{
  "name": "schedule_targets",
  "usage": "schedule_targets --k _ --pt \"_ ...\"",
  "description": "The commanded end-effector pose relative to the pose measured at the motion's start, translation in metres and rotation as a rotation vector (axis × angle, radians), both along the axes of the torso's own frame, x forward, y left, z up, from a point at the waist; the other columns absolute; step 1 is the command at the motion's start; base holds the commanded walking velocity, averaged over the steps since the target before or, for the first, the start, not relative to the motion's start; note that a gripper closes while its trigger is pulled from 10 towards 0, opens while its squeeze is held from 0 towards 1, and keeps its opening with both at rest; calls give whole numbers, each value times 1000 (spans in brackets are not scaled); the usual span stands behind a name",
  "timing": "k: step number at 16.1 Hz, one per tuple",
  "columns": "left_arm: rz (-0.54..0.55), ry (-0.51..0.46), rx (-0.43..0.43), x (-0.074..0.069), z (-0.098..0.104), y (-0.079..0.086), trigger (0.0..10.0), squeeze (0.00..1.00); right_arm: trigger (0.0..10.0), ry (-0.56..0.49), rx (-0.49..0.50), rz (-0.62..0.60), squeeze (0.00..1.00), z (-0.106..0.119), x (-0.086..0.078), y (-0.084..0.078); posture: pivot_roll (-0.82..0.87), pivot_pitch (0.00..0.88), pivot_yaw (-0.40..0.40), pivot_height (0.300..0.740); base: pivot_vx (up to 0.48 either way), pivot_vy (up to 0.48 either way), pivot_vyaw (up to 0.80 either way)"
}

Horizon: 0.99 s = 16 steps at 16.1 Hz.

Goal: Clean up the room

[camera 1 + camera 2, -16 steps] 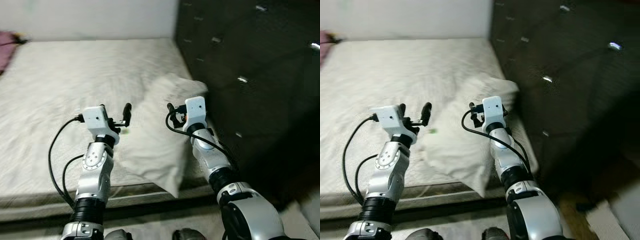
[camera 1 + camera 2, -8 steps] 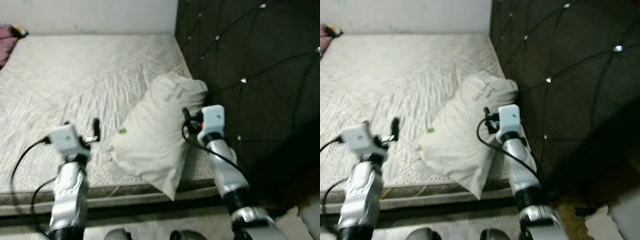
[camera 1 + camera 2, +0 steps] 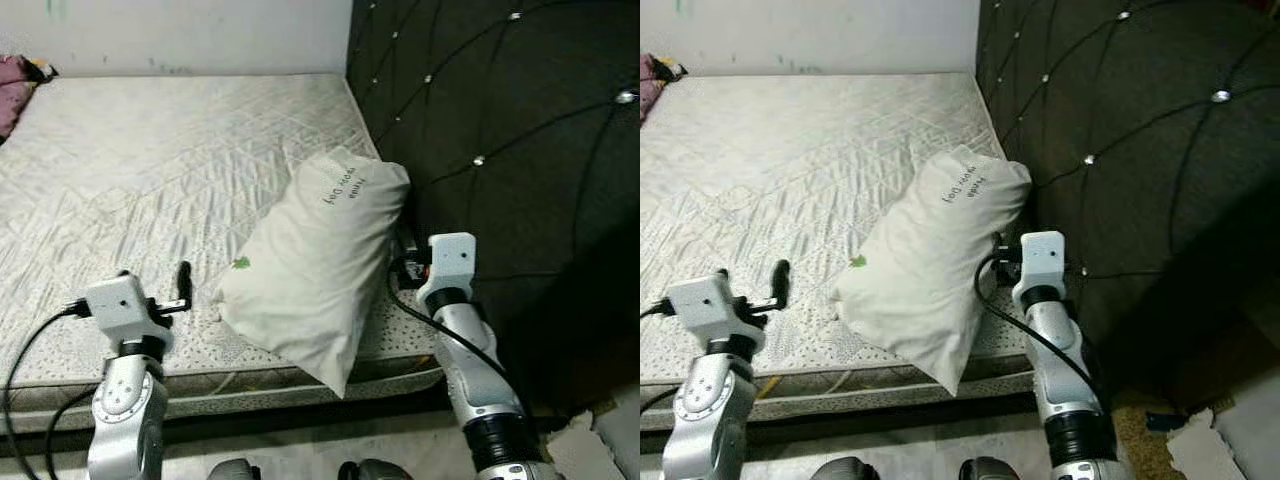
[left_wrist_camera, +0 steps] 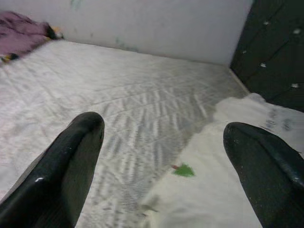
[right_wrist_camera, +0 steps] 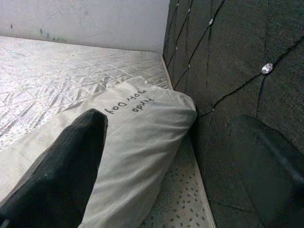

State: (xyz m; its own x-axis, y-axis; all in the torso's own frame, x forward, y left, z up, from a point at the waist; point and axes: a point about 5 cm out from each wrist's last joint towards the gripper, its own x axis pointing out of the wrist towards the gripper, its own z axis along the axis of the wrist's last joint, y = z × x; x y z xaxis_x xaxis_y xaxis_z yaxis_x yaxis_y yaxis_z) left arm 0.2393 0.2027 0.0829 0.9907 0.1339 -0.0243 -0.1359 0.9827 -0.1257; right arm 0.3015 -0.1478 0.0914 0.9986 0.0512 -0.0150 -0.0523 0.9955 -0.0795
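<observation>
A white pillow (image 3: 310, 260) with dark writing and a small green mark (image 3: 241, 263) lies tilted at the near right corner of the bed (image 3: 150, 170), its far end against the headboard. My left gripper (image 4: 164, 126) is open, over the mattress just left of the pillow's near end, with nothing between its fingers. My right gripper (image 5: 168, 121) is open too, on the pillow's right side between the pillow and the headboard. In the left eye view the right gripper's fingers are dark against the dark headboard.
A dark tufted headboard (image 3: 500, 120) rises along the bed's right side. A purple cloth (image 3: 12, 85) lies at the bed's far left corner by the pale wall. The mattress's front edge (image 3: 250, 385) runs just below the grippers. Pale scraps (image 3: 600, 440) lie on the floor at the right.
Both arms have spread apart: the left gripper has moved left off the pillow, and the right gripper has moved to the pillow's right side by the headboard.
</observation>
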Motion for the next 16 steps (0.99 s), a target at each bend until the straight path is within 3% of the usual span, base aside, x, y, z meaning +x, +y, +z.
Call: schedule_targets --k 1,8,16 --pt "-18 -11 -8 2 5 -1 10000 0 10000 -3 4 -9 0 5 3 1 63 8 8 740 0 0 0" --pt "-27 -4 -20 2 7 -3 10000 0 10000 23 5 -7 0 6 1 1 66 16 10 740 0 0 -800" --pt "-12 -9 -23 5 12 -2 10000 0 10000 19 -15 47 0 11 6 9 67 43 8 740 0 0 0"
